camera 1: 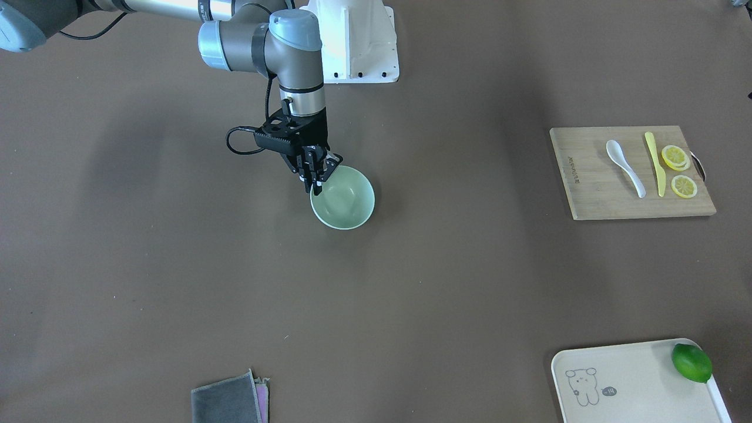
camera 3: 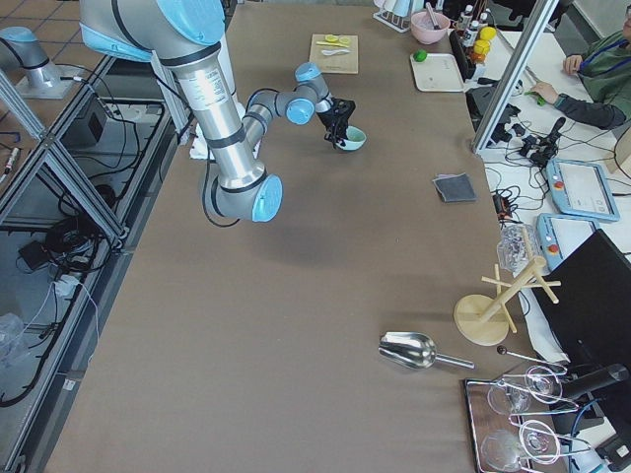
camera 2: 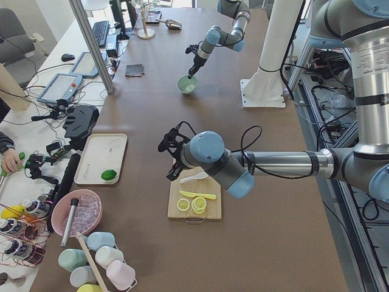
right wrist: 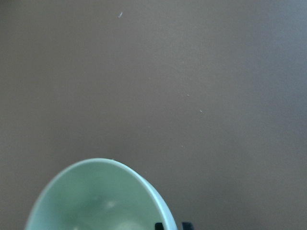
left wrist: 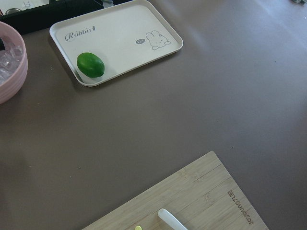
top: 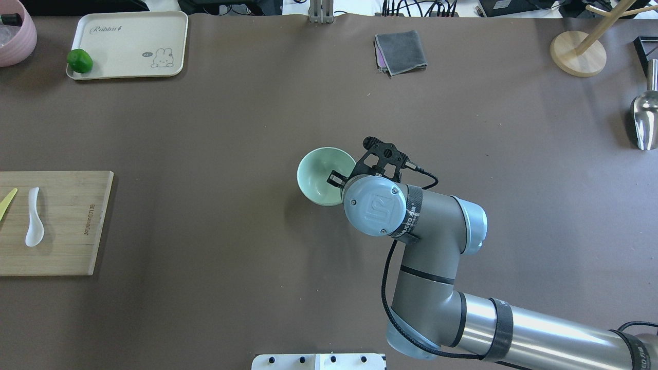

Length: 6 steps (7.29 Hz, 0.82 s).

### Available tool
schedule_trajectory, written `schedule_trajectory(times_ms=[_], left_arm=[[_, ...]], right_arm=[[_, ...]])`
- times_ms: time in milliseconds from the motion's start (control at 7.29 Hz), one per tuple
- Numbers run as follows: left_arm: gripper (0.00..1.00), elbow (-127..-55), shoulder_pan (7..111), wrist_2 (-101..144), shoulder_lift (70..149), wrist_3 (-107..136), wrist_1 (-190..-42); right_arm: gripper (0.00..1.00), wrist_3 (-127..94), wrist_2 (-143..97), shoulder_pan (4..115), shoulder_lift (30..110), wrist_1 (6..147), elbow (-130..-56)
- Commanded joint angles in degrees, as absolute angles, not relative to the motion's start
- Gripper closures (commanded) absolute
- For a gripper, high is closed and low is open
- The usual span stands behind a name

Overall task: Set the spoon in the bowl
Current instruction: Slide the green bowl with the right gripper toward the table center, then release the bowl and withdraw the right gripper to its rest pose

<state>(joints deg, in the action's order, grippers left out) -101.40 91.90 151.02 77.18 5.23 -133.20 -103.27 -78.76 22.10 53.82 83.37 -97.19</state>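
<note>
While my right gripper (camera 1: pixel 322 176) pinches the bowl (camera 1: pixel 349 202) by its rim with narrow fingers near the middle of the table, the spoon (camera 1: pixel 625 167) lies untouched on the flat wooden board (camera 1: pixel 587 194) by the table's left edge. My left gripper (camera 2: pixel 172 176) hangs over it, but I cannot tell if it is wide or closed. I think picking up comes next. The white spoon looks shiny and slippery, so I would grab its thin curved handle. The bowl is round and smooth.

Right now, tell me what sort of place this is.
Probably a robotics lab staged as a kitchen: a robot arm over the brown table, control tablets alongside, a cutting board with lemon slices.
</note>
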Motion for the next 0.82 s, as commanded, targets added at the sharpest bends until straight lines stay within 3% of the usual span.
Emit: schedule_trajectory(times_ms=[0,411,685], left_arm=[[0.02,-101.34,90.45,150.13,76.91,14.95,-133.07],[0.02,-101.25,86.41,148.36,76.82,26.85,-133.07],[0.02,-101.6,78.45,141.73,76.82,40.43,-138.03]], right_arm=[[0.0,-100.39,-80.39,25.9,54.31,83.67,-100.09],[0.0,-82.35,-96.0,40.11,59.82,88.33,-109.49],[0.0,-64.52,-110.41,52.41,66.85,87.8,-111.18]])
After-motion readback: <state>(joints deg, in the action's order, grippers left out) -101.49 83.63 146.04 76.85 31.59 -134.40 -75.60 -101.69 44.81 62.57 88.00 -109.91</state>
